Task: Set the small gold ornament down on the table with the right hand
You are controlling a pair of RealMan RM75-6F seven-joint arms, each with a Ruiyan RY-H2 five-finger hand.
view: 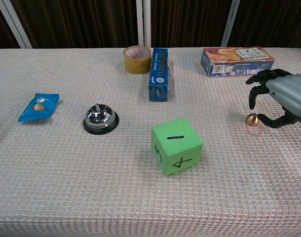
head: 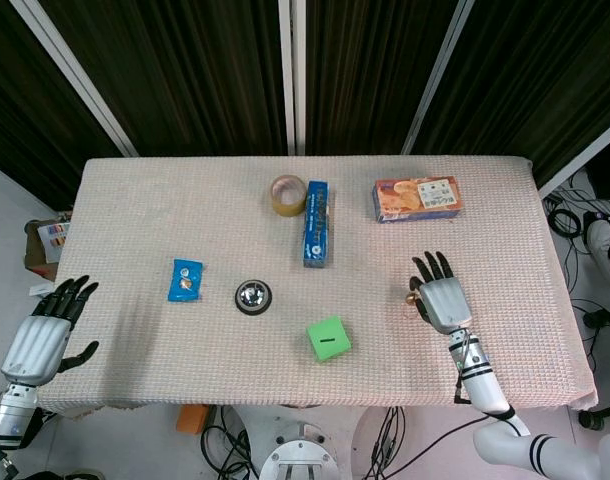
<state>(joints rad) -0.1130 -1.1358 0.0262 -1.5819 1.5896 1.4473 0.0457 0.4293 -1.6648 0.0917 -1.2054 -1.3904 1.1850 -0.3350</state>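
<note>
Right hand pinches the gold ornament low over the table.
Head view: woven cloth, dark curtains behind, left hand spread off the left edge, holding nothing. Chest view: ornament between thumb and finger, right of the green cube.

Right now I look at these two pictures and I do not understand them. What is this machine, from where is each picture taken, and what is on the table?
This is a robot with two arms, each ending in a mechanical hand. One picture looks down from its head, the other looks forward from its chest. The right hand holds a small gold ornament just above the table. The left hand is open at the table's edge, holding nothing. On the cloth lie a green cube, a silver bell, a blue packet, a tape roll, a blue box and an orange box.
</note>
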